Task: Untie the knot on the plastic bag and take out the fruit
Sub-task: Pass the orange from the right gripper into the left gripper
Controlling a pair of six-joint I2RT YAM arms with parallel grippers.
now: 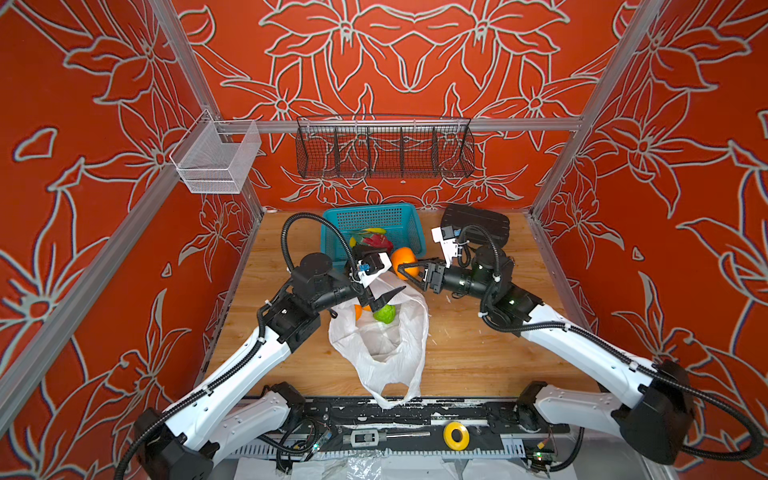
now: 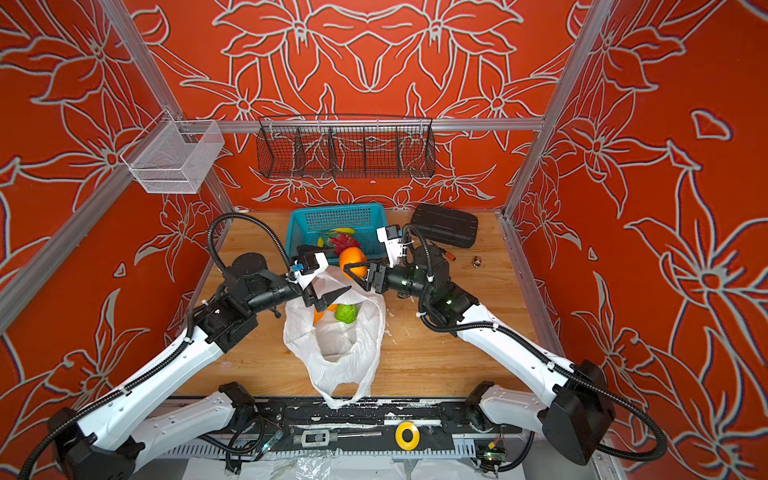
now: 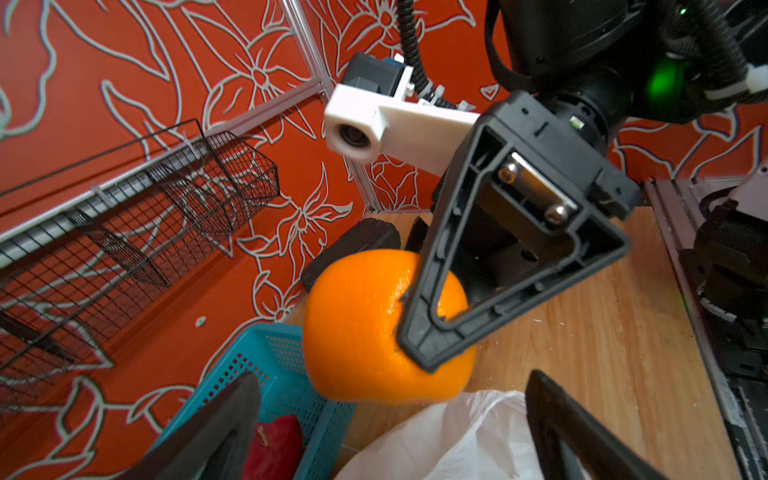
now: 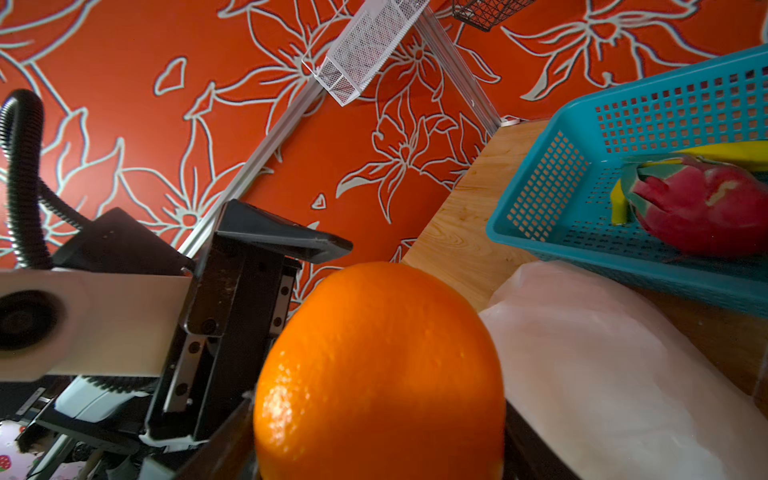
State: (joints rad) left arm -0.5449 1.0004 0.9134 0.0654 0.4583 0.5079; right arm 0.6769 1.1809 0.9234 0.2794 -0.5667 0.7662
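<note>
Orange [image 1: 403,256] in right jaws near basket [image 1: 370,218] edge

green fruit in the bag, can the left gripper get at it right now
Probably yes. The left gripper is open right above the plastic bag's gaping mouth, and the green fruit lies uncovered there. The right gripper holds an orange right in front of the left one.

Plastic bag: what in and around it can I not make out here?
- Orange piece in the plastic bag: both top views, partly hidden by the left arm's black jaw.
- Fruit deeper inside: crumpled plastic hides it, if any.
- Small thing on the table: a top view, too small to name.
- Held orange, lower part: right wrist view, cut off by the edge.
</note>
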